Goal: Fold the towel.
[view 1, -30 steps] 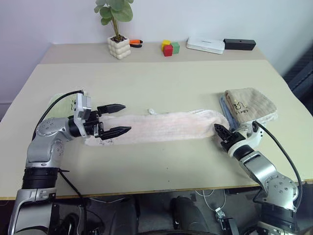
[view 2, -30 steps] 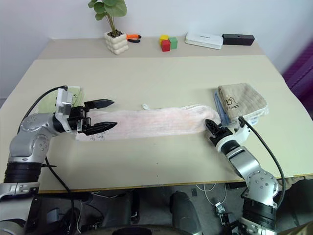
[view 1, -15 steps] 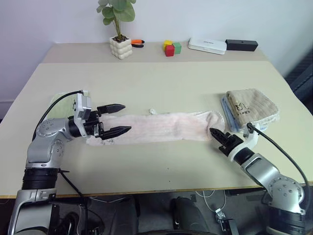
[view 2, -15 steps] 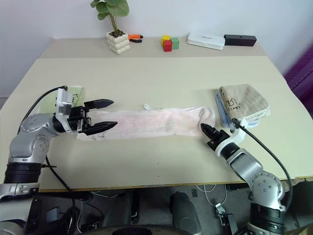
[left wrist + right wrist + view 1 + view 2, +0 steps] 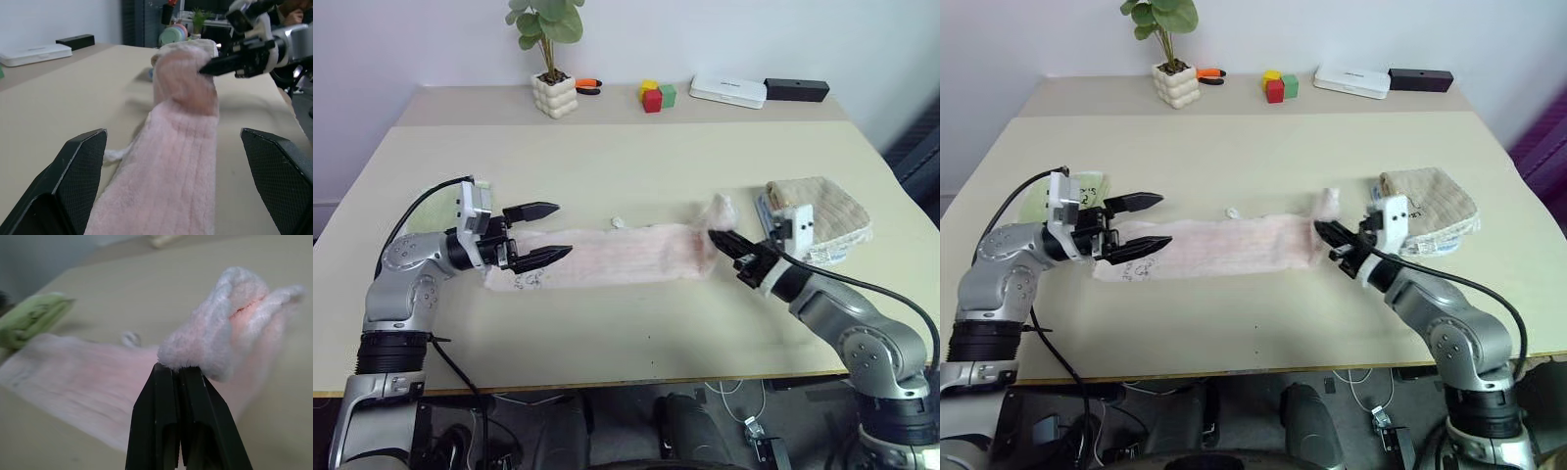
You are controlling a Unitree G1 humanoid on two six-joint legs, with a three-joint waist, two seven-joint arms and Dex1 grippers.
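The pale pink towel lies as a long strip across the middle of the table. Its small loop tag sticks out from the far edge. My right gripper is shut on the towel's right end, which stands bunched up above the table. The lifted end curls back over the strip. My left gripper is open, held level over the towel's left end, with one finger on each side of the strip. Dark marks show on the towel's left end under the left fingers.
A beige folded towel lies just right of my right gripper. A light green folded towel sits behind my left wrist. Along the far shelf stand a potted plant, coloured blocks, a white box and a black box.
My right gripper has rolled and moved left and up, carrying the towel's right end off the table and back over the strip. The left gripper has stayed in place, open.
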